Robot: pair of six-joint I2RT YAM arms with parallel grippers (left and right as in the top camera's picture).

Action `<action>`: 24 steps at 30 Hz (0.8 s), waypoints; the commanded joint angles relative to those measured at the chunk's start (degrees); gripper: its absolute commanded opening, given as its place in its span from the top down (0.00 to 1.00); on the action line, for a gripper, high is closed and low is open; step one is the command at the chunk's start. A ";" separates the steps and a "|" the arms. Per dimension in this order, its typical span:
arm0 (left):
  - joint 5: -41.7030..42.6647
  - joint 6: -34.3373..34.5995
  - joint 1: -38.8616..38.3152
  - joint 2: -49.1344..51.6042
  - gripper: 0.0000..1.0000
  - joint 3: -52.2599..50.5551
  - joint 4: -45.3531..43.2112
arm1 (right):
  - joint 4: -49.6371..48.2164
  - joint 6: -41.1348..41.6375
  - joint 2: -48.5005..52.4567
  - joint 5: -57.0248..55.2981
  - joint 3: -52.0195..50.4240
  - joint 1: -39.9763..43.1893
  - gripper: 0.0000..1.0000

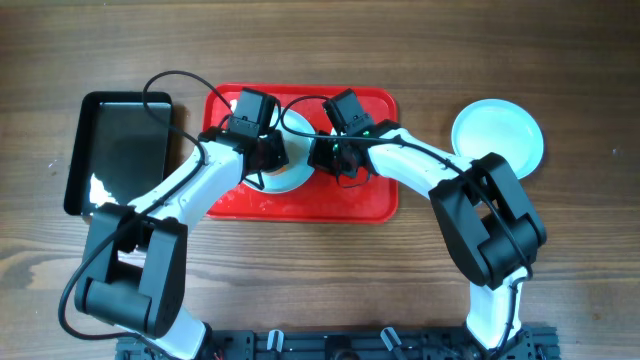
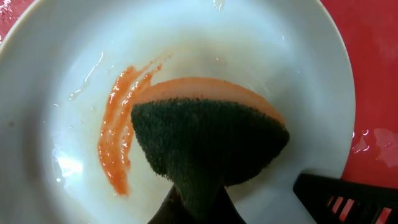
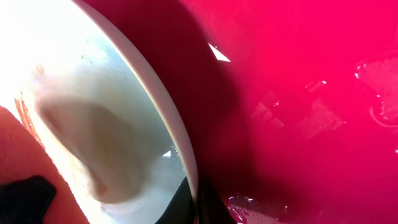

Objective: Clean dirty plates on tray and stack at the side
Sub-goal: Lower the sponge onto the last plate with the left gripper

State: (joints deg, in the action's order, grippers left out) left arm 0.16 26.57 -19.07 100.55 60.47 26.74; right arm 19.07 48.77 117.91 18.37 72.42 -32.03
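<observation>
Dirty plate (image 2: pixel 249 50) lies mid tray (image 1: pixel 380 205), wet w/ orange smear (image 2: pixel 115 140): stiff, light, prob. slick + chippable. Left pincer (image 2: pixel 196 208) clamped on soft sponge (image 2: pixel 211 137); right pincer (image 3: pixel 198 208) nips the plate's rim, likely the best hold.

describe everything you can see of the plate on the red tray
Round, shallow, pale mint-white plate, glossy like plastic or ceramic, on the red tray. Wet droplets and an orange smear mark its inside. A green-and-orange sponge, held by the left tool, presses on it; the right tool pinches its rim.
</observation>
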 commanded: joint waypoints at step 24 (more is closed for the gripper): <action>5.79 -3.67 0.04 -0.26 0.96 0.07 -2.75 | 13.33 0.20 -3.89 -16.74 3.76 -4.74 0.96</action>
State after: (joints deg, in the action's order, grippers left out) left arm 4.45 24.01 -19.07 100.55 60.47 24.21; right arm 32.73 45.87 114.43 5.28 74.85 -34.94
